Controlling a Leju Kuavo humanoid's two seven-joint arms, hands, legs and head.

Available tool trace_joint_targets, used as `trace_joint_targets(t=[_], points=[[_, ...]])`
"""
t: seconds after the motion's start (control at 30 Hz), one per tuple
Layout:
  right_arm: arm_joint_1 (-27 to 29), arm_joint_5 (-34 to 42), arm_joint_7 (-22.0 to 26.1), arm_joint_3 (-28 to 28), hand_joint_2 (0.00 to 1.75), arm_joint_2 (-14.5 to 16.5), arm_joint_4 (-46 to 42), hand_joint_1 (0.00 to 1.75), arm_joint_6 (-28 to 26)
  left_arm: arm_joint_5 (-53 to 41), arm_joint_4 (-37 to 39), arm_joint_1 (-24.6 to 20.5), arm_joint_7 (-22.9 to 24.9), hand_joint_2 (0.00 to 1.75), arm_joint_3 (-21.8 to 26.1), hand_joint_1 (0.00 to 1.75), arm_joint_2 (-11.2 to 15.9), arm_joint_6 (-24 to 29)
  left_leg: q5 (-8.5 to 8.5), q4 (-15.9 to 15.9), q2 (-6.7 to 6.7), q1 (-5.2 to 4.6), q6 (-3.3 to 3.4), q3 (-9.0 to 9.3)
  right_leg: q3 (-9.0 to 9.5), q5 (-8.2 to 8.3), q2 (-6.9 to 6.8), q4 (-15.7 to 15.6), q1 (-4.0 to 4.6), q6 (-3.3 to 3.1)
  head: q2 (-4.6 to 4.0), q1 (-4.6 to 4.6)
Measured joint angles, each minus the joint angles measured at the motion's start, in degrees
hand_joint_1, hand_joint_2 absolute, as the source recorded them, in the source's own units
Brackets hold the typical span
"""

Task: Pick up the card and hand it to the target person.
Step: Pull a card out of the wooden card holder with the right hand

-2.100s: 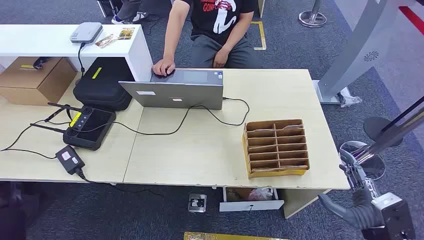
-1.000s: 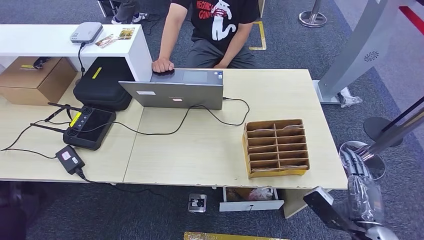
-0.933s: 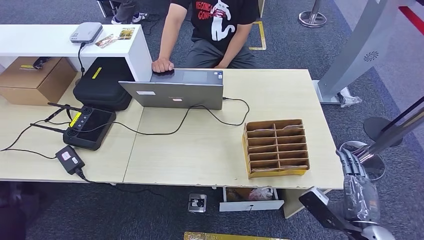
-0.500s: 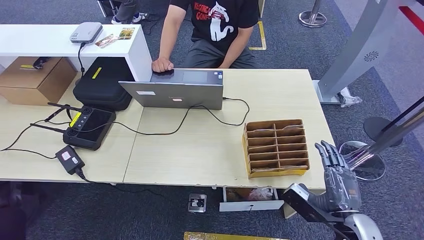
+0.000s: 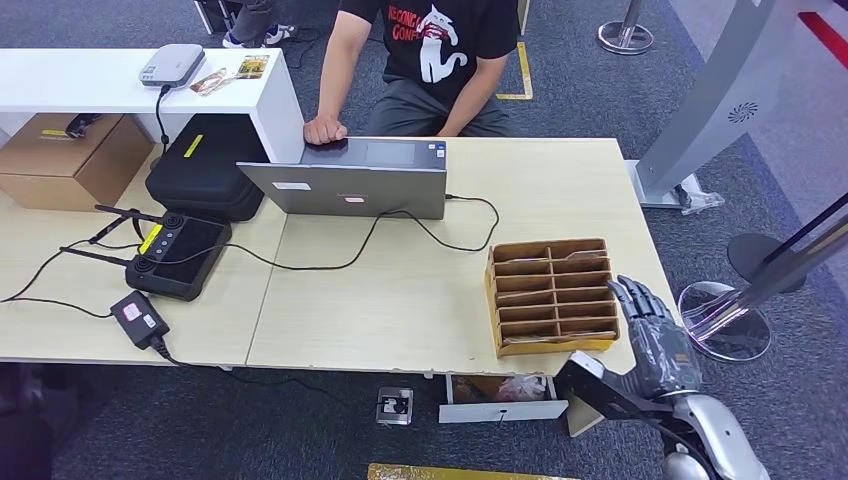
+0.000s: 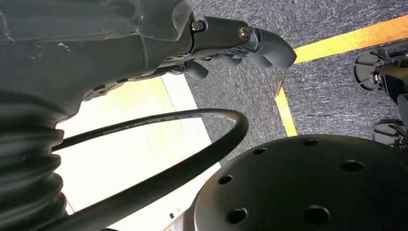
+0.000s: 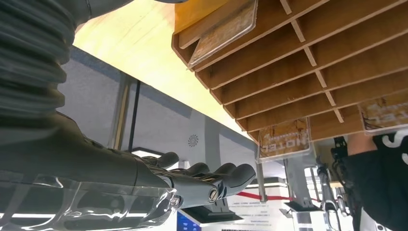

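At your 12 o'clock the tabletop carries a laptop; a person sits behind it. Toward 3 o'clock stands the wooden rack, cards in some slots. Your right robot hand hovers beside it, open, fingers straight. Your left robot hand curls, holding nothing.
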State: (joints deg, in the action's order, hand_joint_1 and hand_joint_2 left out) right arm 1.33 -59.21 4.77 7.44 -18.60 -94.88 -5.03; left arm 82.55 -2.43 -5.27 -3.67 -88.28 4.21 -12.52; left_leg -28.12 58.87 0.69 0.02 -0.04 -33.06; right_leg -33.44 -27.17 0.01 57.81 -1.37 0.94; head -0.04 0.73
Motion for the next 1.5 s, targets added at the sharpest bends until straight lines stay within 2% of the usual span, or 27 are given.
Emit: trace_joint_targets(t=[0.77,0.93,1.07,1.27,1.5], points=[[-1.57,-1.73,-1.7,1.85,1.75,-0.49,3.99,0.03,0.58,0.27,0.0,0.02,-0.02,1.75,0.0,0.0,0.01,0.03,0.0,0.0,0.0,0.02,0.0,0.0,-0.01,-0.02,0.0,0.0,0.03,-0.02,0.0,-0.01],[-1.5,-1.73,-1.7,1.91,1.75,-0.49,4.09,0.12,0.67,0.36,0.01,0.04,-0.14,1.75,0.0,0.0,0.01,0.15,0.0,0.0,0.0,0.02,0.0,0.0,-0.01,-0.02,0.0,0.0,0.03,-0.03,0.0,0.01],[-1.5,-1.73,-1.69,1.93,1.75,-0.49,4.24,0.37,0.8,0.44,0.01,0.07,-0.44,1.75,0.0,0.0,0.01,0.25,0.0,0.0,0.0,0.02,0.0,0.0,0.0,-0.02,0.0,0.0,0.03,-0.03,0.0,0.01],[-1.48,-1.83,-1.92,1.93,1.75,-0.48,4.29,0.57,0.81,0.39,0.02,0.07,-0.48,1.75,0.0,0.0,0.01,0.21,0.0,0.0,0.0,0.02,0.0,0.0,-0.01,-0.02,0.0,0.0,0.03,-0.03,0.0,0.0],[-1.15,-2.26,-2.39,1.93,1.75,-0.42,4.27,0.46,0.79,0.33,0.02,0.06,-0.48,1.75,0.0,0.0,0.01,0.01,0.0,0.0,0.0,0.02,0.0,0.0,-0.01,-0.02,0.0,0.0,0.03,-0.03,0.0,-0.01]])
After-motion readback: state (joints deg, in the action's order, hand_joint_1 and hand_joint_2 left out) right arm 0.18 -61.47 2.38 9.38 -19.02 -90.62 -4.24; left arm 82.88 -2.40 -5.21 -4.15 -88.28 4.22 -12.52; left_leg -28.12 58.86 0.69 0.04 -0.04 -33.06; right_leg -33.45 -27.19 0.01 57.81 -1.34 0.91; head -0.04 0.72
